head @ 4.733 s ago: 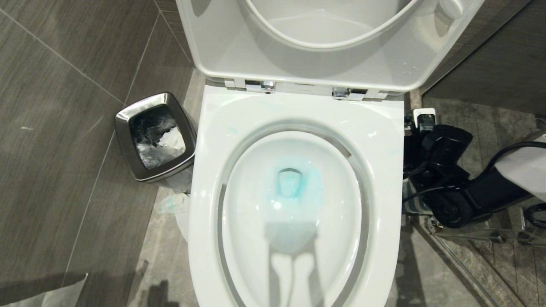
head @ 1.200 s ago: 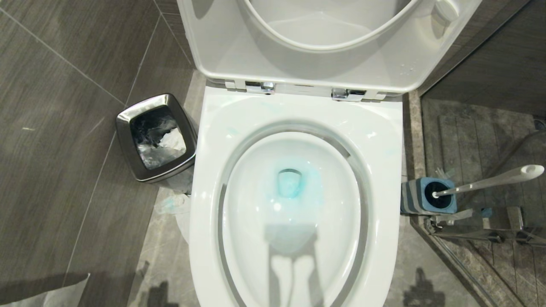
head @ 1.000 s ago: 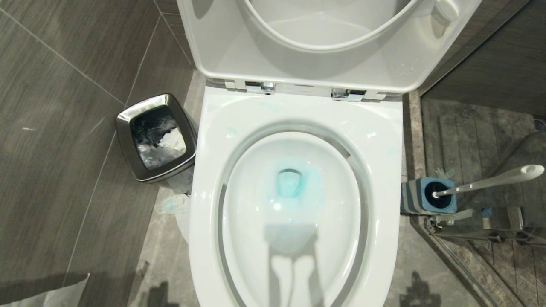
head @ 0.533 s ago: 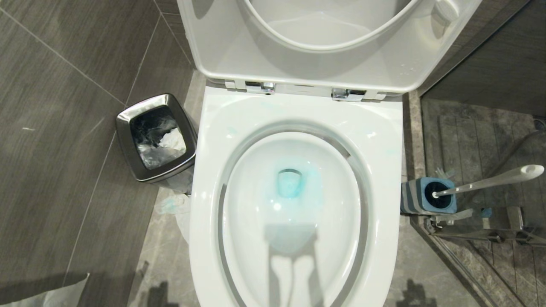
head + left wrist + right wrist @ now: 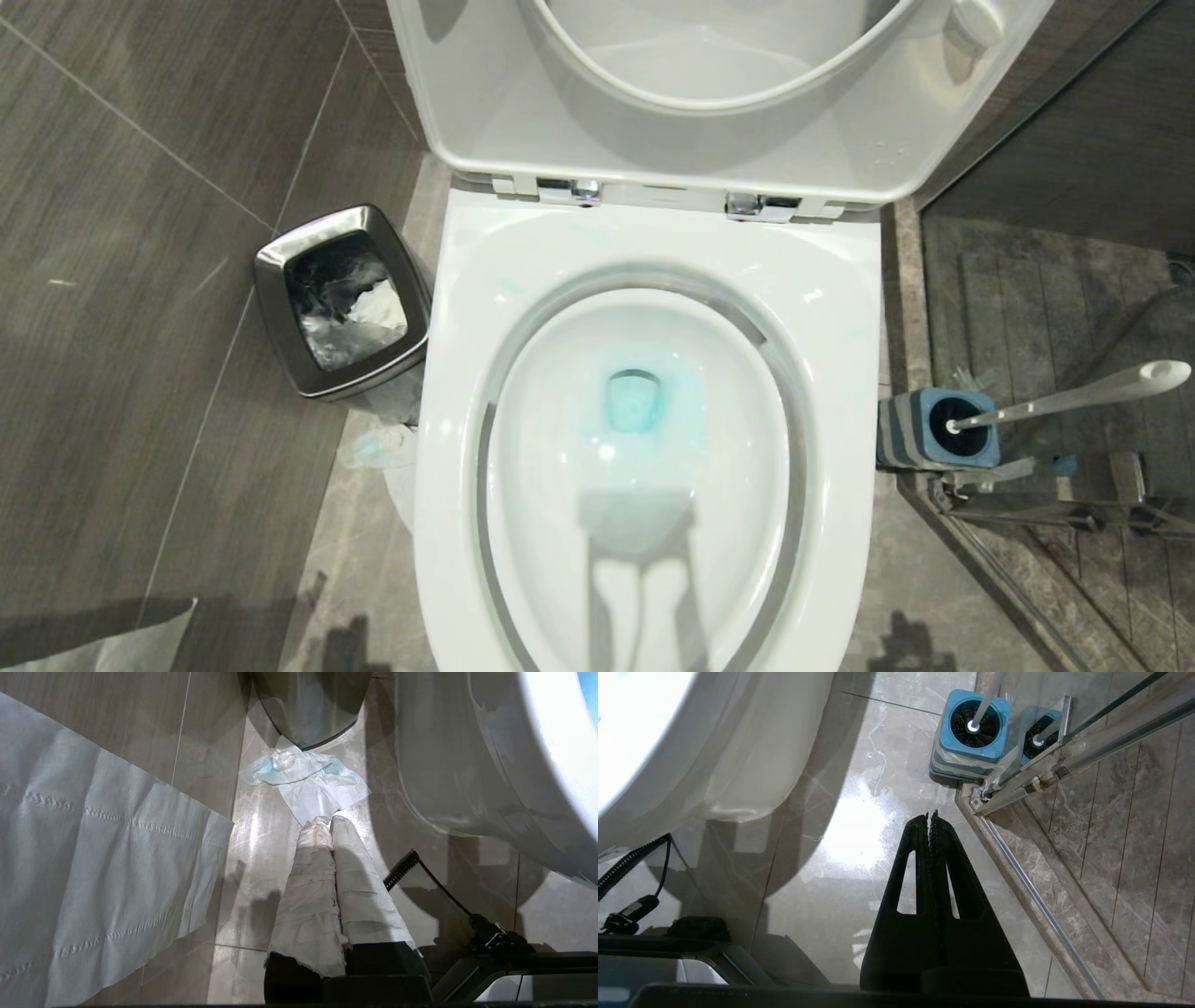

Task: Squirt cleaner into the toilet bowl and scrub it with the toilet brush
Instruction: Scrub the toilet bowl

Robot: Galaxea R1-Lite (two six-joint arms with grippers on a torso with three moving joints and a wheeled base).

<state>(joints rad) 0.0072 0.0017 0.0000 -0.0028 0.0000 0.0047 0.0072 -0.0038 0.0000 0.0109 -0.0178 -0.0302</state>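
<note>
The room is a bathroom with dark grey wall tiles [image 5: 140,233] and a glossy marble floor [image 5: 859,826]. The toilet bowl [image 5: 840,308] stands in the middle, lid up, with blue water in its basin. A steel waste bin [image 5: 280,355] is on its left. On its right, the toilet brush [image 5: 1074,397] sits in its blue holder [image 5: 976,455]. The left gripper [image 5: 327,823], wrapped in paper, and the right gripper [image 5: 930,819] hang over the floor, both pressed together and empty.

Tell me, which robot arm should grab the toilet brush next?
Probably the right one. The toilet brush stands in its blue holder on the robot's right of the toilet bowl, and the shut right gripper hangs over the floor near it. The left gripper is across the bowl.
</note>
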